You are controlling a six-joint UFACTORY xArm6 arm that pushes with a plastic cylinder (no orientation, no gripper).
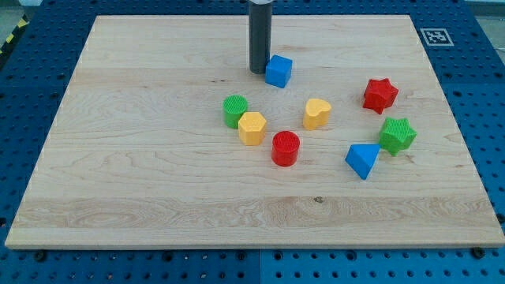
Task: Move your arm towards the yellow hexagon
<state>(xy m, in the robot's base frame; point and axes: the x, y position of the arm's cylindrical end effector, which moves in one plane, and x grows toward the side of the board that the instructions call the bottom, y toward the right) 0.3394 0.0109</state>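
Yellow hexagon [252, 128] beside green cylinder [234, 110], my tip [259, 72] touching blue cube [278, 71]

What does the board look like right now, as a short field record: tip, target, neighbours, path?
tip: my tip at the view's top, just left of the blue cube
target: yellow hexagon, below the tip
neighbours: green cylinder touching its upper left; red cylinder to its lower right
path: likely clear, passing right of the green cylinder

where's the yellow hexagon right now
The yellow hexagon sits about at the board's centre, touching the green cylinder, with the red cylinder to its lower right.
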